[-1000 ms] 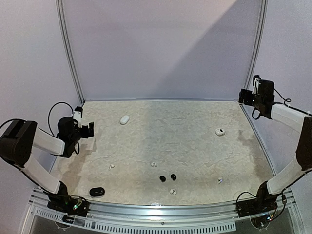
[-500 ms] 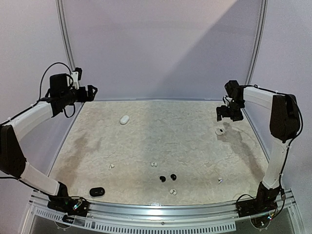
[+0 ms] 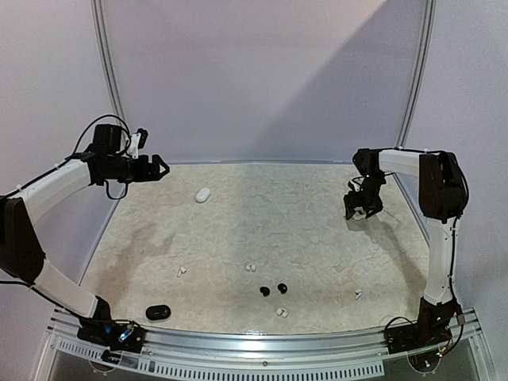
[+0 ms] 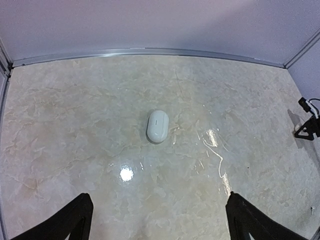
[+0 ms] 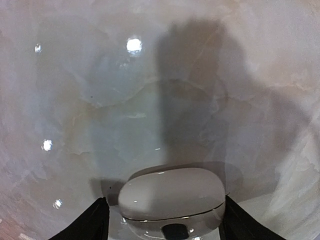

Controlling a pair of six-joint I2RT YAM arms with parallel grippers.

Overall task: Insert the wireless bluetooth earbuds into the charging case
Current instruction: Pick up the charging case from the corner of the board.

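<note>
Two white charging cases lie on the table: one at the back left [image 3: 203, 194], one at the right under my right gripper. My left gripper [image 3: 159, 168] is open and empty, held above the table's back left; the case lies ahead of it [image 4: 158, 126], well past the fingertips [image 4: 75, 220]. My right gripper [image 3: 361, 208] is open and straddles the shut right case [image 5: 172, 192], with a small gap at its left finger [image 5: 97, 220]. Two black earbuds [image 3: 273, 290] lie front centre. White earbuds lie at the centre [image 3: 251, 267], near the front edge [image 3: 281, 312], at the left [image 3: 182, 271] and at the right [image 3: 358, 294].
A black case [image 3: 158, 312] lies at the front left. A metal rail [image 3: 254, 163] and lilac walls bound the marbled table [image 3: 262, 230] at the back and sides. My right gripper shows small at the right edge of the left wrist view [image 4: 309, 127].
My left arm rose from low at the left side and now points at the back-left case. My right arm swung down from the back right corner onto the right case.
</note>
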